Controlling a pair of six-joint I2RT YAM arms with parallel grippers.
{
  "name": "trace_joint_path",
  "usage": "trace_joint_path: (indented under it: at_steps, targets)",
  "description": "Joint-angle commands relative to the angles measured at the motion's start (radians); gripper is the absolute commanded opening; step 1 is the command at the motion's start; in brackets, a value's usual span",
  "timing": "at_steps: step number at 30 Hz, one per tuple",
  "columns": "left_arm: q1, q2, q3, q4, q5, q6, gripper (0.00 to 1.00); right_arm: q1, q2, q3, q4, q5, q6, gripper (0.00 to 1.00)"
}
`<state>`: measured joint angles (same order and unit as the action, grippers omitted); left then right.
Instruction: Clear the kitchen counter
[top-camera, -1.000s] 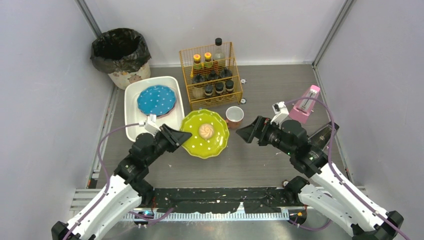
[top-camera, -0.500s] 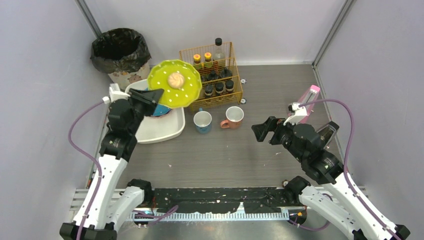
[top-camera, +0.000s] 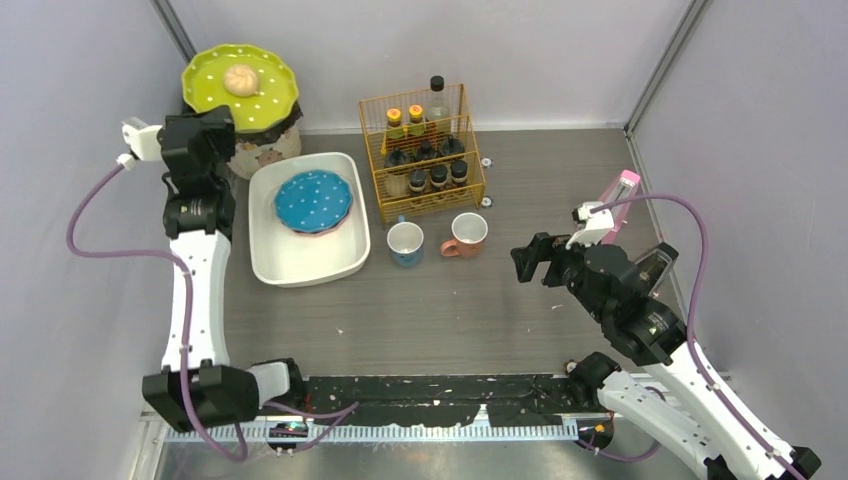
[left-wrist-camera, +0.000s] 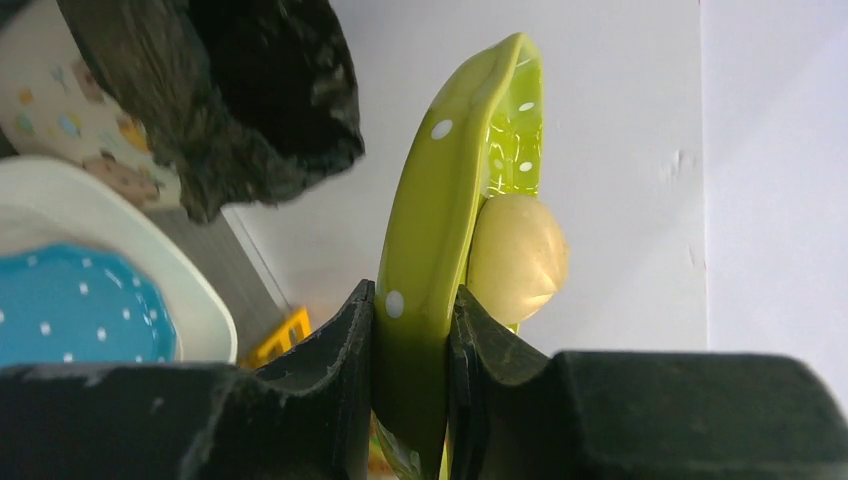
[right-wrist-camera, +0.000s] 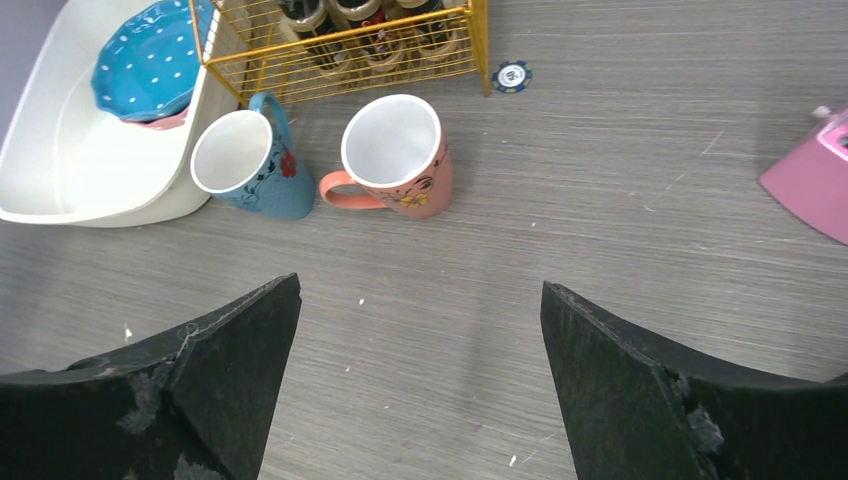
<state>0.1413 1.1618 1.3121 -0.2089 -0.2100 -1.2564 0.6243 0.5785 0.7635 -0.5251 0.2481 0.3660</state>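
The grey wood-grain desk (top-camera: 480, 310) is enclosed on three sides by pale lilac walls (top-camera: 560, 50). Metal posts (top-camera: 659, 65) are set in both far corners. The walls are evenly lit.

The top view looks steeply down from the near side, taking in the whole kitchen counter (top-camera: 480, 310). The left wrist view sits close, edge-on to a green plate (left-wrist-camera: 425, 270) at mid-frame. The right wrist view looks down at medium range (blue mug (right-wrist-camera: 250, 170), pink mug (right-wrist-camera: 400, 160) at upper left). All three share the white tub (top-camera: 300, 265)
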Motion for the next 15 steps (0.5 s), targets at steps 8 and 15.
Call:
trace_joint_path:
  at_steps: [8,15]
  targets:
    - [0.069,0.332,0.403,0.316,-0.348,0.213,0.0,-0.004,0.078,0.1,-0.03,0.14,-0.088,0.95]
    - [0.069,0.573,0.684,0.338,-0.454,0.468,0.0,-0.005,0.157,0.138,-0.048,0.144,-0.099,0.95]
